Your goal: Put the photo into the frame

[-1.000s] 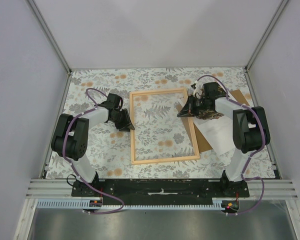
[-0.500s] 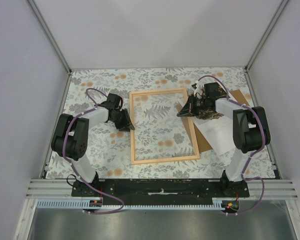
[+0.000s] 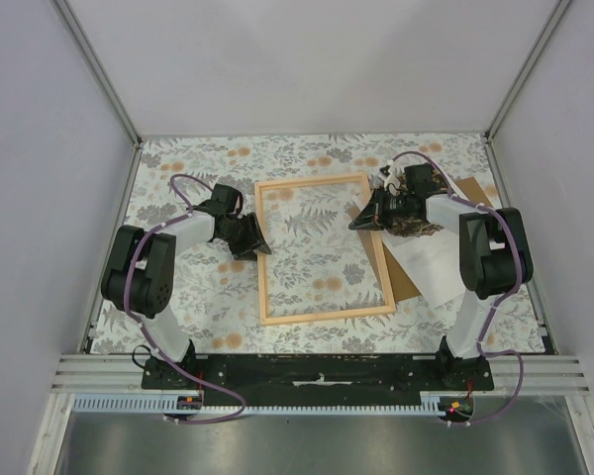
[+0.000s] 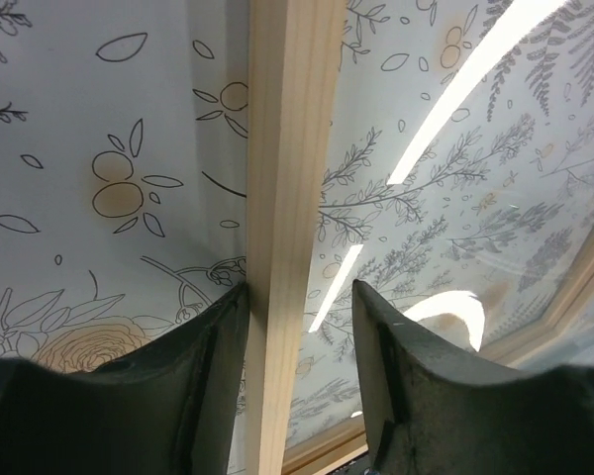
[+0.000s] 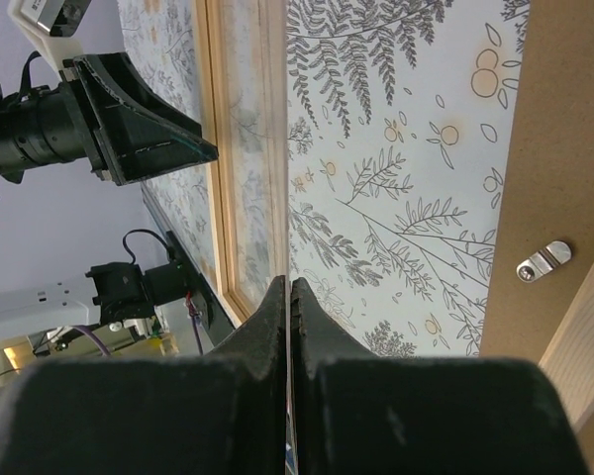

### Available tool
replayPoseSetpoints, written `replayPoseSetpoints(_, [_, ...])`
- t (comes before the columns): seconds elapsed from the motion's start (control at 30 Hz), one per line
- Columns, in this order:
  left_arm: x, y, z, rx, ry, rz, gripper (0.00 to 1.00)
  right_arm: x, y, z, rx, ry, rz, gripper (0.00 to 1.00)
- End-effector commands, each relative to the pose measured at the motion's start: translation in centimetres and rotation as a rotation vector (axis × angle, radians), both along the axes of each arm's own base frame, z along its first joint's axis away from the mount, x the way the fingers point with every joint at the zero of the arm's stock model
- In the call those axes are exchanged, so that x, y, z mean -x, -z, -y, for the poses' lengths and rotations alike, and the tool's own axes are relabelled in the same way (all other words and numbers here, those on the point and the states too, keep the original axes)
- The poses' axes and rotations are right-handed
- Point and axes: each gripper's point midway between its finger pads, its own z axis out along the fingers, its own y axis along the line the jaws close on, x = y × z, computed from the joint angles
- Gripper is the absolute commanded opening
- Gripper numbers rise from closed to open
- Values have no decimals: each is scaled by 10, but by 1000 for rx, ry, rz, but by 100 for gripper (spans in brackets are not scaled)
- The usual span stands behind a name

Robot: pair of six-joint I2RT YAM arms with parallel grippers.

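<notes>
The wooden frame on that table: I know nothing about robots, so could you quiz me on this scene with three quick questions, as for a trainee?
1. True or false: the left end effector straddles a rail of the frame.
2. The right end effector is: A wide open, B shut, C out of view.
3. Fill in: the photo, picture side up, lies partly on a ___ backing board.
Key: 1 true; 2 B; 3 brown.
</notes>
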Motion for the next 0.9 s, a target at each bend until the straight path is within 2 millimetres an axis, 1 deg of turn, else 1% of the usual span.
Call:
replayPoseSetpoints(0.0, [5, 6, -1, -13, 7, -14, 57, -3, -15, -11, -68, -37, 39, 0])
replayPoseSetpoints(0.17, [3, 2, 1, 0, 6, -5, 66, -3, -24, -14, -99, -46, 46, 0])
replayPoseSetpoints(0.3, [2, -4, 4, 15, 6, 10, 69, -3, -32, -16, -131, -55, 48, 0])
replayPoseSetpoints(0.4, [0, -10, 7, 38, 4, 24, 72, -3, -33, -17, -135, -56, 46, 0])
replayPoseSetpoints(0.5, [0, -12, 10, 61, 3, 25, 73, -3, -34, -18, -140, -57, 45, 0])
replayPoseSetpoints(0.67, [1, -10, 11, 69, 7, 21, 74, 0, -34, -18, -147, -58, 44, 0])
replayPoseSetpoints(0.87, [1, -11, 12, 74, 8, 22, 75, 1, -41, -18, -159, -59, 51, 0])
